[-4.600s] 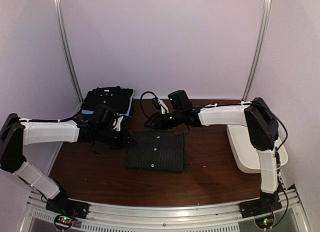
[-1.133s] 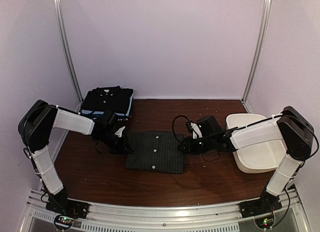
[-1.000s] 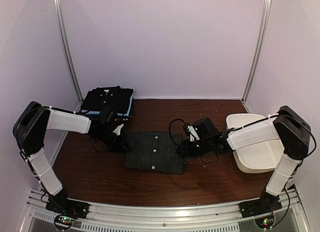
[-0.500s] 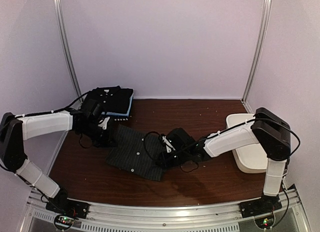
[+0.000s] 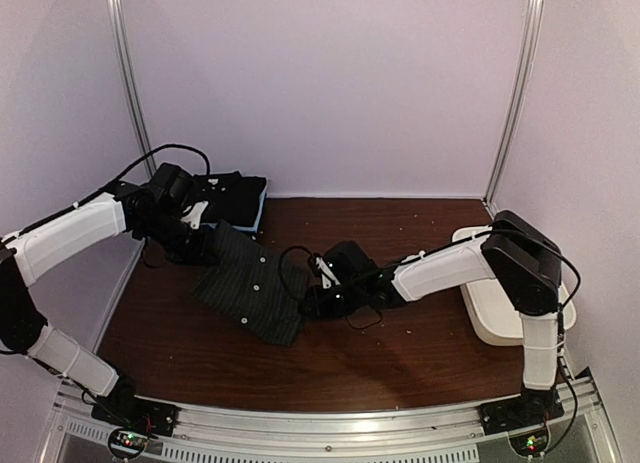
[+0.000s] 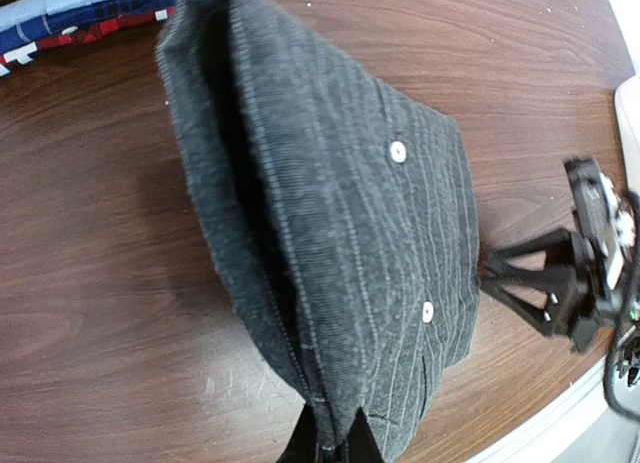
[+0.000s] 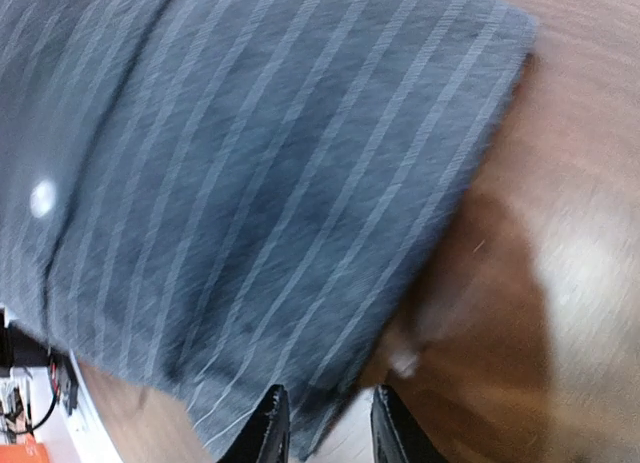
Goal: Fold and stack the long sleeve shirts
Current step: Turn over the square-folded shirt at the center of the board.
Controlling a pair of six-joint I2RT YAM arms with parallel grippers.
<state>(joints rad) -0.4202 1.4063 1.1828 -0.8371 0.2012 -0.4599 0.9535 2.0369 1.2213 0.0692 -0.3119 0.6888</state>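
Note:
The charcoal pinstriped shirt (image 5: 245, 283) is folded and slants across the table's left middle, its far-left end raised. My left gripper (image 5: 203, 245) is shut on that end; in the left wrist view the jaws (image 6: 335, 448) pinch the folded edge of the shirt (image 6: 340, 203). My right gripper (image 5: 310, 303) is at the shirt's right edge. In the right wrist view its fingers (image 7: 327, 428) stand slightly apart with the striped cloth (image 7: 250, 163) between them. A stack of folded shirts (image 5: 225, 191), black over light blue, lies at the back left.
The white plastic tub (image 5: 490, 308) stands at the right edge of the brown table (image 5: 400, 353). The stack's blue edge (image 6: 60, 8) shows at the top of the left wrist view, and the right gripper's black body (image 6: 575, 278) shows at its right.
Both grippers have carried the pinstriped shirt left and towards the back-left stack. The shirt has turned askew and its left end has risen off the table.

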